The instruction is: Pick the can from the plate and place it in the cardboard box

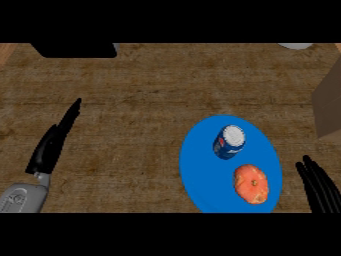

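1. Our right hand (322, 187) shows at the lower right, fingers straight and held together, pointing up the view and closed on nothing.
2. The can (230, 142) stands just to the left of that hand and a little ahead of its fingertips, on the blue plate (202, 165), in the plate's far half. It is blue with a pale top and seems to lean slightly, though from this steep angle we cannot be sure it is tilted and not upright.
3. We judge the can to be light and stiff, with a smooth, rather slippery wall. A thin wall may dent if squeezed hard, so we would wrap thumb and fingers around its middle, not pinch it at the rim.
4. An orange, round fruit (251, 184), perhaps a tomato, lies on the same plate nearer to us, between the can and our wrist side. We would come in from the right, above the fruit, so as not to knock it.
5. The cardboard box (338, 105) stands ahead of the right hand and slightly to its right, near the can but apart from the plate.
6. Our left hand (53, 145) rests far to the left, fingers straight, holding nothing.
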`<state>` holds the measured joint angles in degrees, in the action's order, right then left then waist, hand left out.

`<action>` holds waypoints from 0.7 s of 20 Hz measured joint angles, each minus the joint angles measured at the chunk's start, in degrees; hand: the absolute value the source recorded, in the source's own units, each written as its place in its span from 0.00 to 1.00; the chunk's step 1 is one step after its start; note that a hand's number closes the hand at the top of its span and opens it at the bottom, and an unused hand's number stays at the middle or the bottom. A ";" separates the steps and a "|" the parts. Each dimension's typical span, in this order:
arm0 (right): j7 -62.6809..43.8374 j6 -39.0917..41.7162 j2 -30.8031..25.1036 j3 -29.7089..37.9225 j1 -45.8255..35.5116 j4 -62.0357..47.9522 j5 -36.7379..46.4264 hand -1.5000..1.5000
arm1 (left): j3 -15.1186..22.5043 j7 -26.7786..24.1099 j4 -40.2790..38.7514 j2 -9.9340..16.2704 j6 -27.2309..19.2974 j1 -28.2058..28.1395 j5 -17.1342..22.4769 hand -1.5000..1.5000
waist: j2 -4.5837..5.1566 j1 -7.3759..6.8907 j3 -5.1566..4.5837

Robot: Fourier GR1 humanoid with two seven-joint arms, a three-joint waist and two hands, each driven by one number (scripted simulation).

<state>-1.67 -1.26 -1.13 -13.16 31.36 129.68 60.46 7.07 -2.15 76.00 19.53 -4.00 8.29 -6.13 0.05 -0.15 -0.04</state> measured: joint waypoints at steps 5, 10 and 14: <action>-3.83 1.27 0.39 -0.88 -6.57 -4.72 1.70 0.00 | -0.49 0.89 1.67 -1.03 0.30 -1.17 -1.49 0.50 | -0.04 0.07 0.03; -3.49 -4.60 0.78 -2.23 -9.39 -9.97 4.59 0.00 | -2.59 1.54 1.35 -1.16 2.32 -0.02 -1.41 0.50 | -0.07 0.23 0.04; -4.86 -5.55 0.74 -1.88 -13.74 -12.64 6.39 0.00 | -2.50 0.90 -0.39 -3.01 1.78 0.62 -3.40 0.50 | -0.05 0.25 0.04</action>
<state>-6.53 -6.80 -0.40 -15.05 17.63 117.04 66.85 4.57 -1.25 75.62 16.52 -2.22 8.91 -9.53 0.00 0.10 0.00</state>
